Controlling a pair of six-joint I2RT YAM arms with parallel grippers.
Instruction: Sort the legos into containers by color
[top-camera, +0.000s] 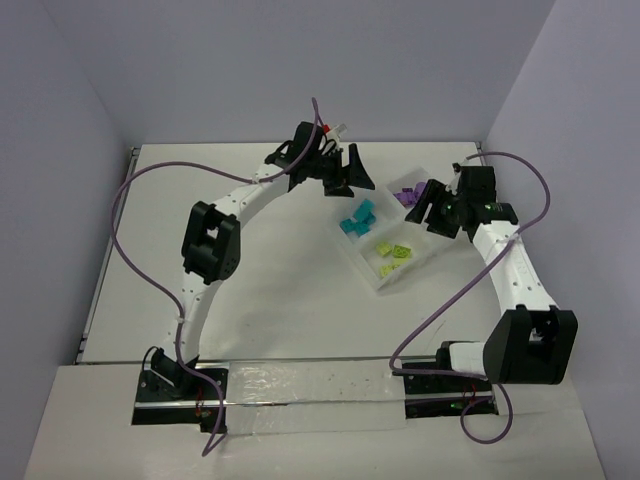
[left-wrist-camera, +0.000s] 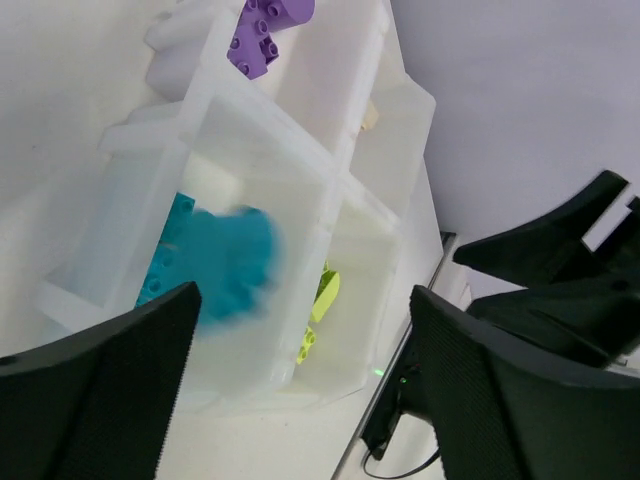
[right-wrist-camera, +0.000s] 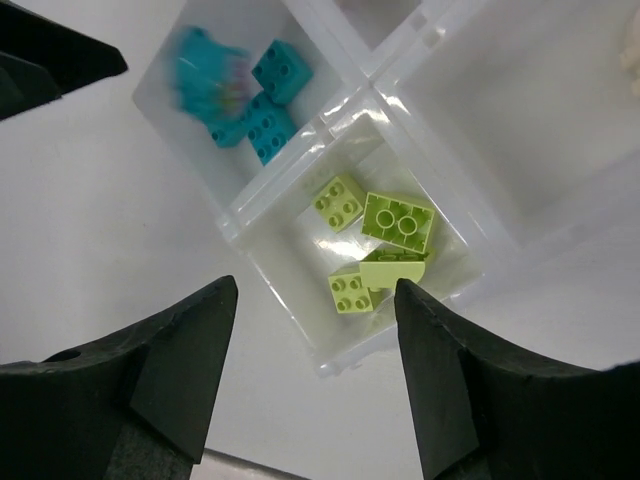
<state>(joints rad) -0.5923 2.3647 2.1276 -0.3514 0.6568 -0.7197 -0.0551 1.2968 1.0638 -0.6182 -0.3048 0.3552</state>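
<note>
step: release over the clear divided tray (top-camera: 362, 262); both arms hang above it, at centre-right of the top view
left pincer (left-wrist-camera: 305, 335): wide, nothing between the fingers, over the cyan cell
right pincer (right-wrist-camera: 312, 300): wide, empty, directly above the lime cell
cyan legos (right-wrist-camera: 268, 100): in the cell at upper left of the right-wrist view
blurred cyan brick (left-wrist-camera: 235, 262): smeared over that same cell, probably mid-drop
lime legos (right-wrist-camera: 385, 225): in the cell at frame centre of the right-wrist view; one piece lies tilted against another
purple legos (left-wrist-camera: 265, 30): in the cell at the top of the left-wrist view
bench (top-camera: 250, 280): white, carries the tray
do it well: wait above the cell until the brick settles, then lift straight up with fingers spread, so the tips miss the divider walls
watch: the dividers are low and the tray looks light; a bounce could put cyan into the lime cell, and a nudge could slide the tray
progress: judged near the end, since every brick in view sits with its own colour
</note>
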